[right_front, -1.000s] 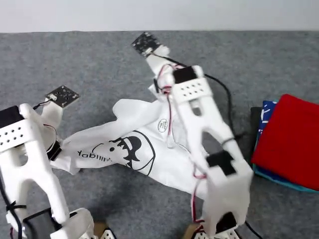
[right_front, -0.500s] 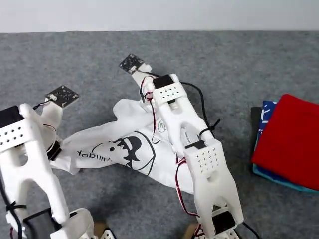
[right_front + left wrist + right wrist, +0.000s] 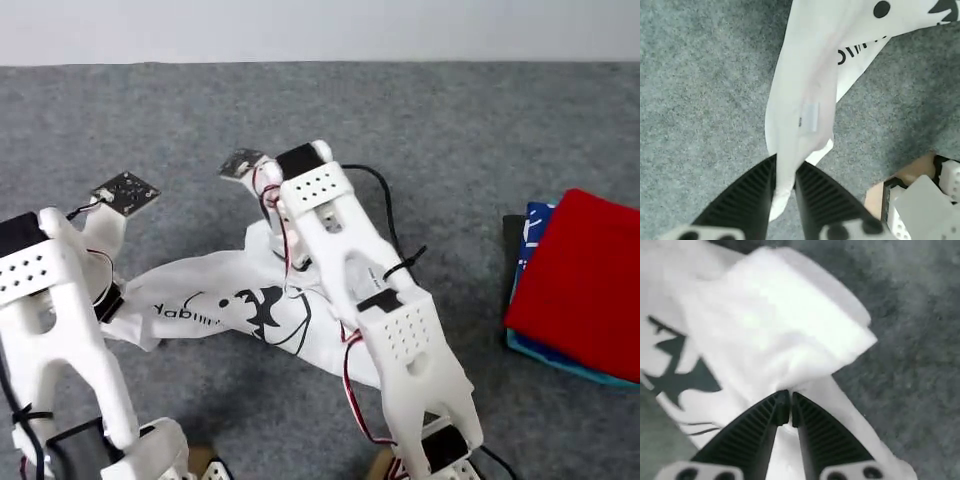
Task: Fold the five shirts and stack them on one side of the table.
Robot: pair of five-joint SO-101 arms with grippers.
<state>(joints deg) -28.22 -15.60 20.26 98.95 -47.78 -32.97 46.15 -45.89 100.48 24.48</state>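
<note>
Now the white shirt (image 3: 200, 278) lies long left to right; left tool (image 3: 785, 167) clamps its left end, right tool (image 3: 789, 397) its far middle (both pinched on cloth).

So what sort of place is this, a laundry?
More likely a robotics lab bench: two white robot arms hold a white shirt on a grey carpeted table, with folded shirts stacked at one side.

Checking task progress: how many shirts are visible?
At least 4: white shirt spread mid-table; red shirt topmost at the high view's right edge; blue and dark shirts under it. Others may hide beneath.
</note>
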